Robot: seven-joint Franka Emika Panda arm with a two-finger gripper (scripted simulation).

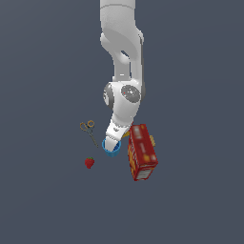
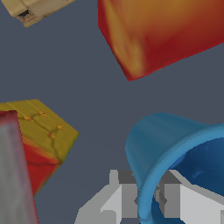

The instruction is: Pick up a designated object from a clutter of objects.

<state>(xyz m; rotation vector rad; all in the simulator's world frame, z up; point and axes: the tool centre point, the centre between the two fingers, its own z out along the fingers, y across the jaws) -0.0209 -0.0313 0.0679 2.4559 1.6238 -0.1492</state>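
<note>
While the arm is covering the tool in the exterior view, the wrist view is showing the tool (image 2: 148, 201) straddling the rim of the blue cup (image 2: 175, 148), one finger (image 2: 124, 199) outside the wall and one inside; whether they are pressing is unclear. Outside, the blue cup (image 1: 112, 148) is sitting on the surface (image 1: 47, 200), with the cracker box (image 1: 142, 152) at three o'clock, the strawberry (image 1: 89, 162) at eight and the scissors (image 1: 88, 130) at ten. The wrist view is also revealing a yellow-and-red cube (image 2: 39, 135), cropped and blurred.
</note>
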